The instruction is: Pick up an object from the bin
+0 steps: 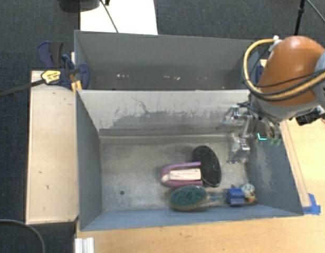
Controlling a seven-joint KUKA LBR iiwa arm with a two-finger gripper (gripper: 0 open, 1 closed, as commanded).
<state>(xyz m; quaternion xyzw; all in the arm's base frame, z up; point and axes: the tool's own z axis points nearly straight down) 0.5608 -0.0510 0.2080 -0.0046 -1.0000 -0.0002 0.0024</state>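
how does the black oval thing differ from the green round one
The black oval thing is near-black; the green round thing is dark teal-green. The black one lies farther back, its long axis slanting; the green one lies crosswise along the bin's front wall. Both lie beside the pink-and-white thing.

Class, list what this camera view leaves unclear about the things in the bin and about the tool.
All in the camera view:
- Small blue thing, near right corner: too small to name its kind.
- Pink and white thing and black oval thing: touching or overlapping, cannot tell.
- Dark green round thing: the bin's near wall may hide its lower edge.
- Tool: its top is covered by the arm's orange cover.
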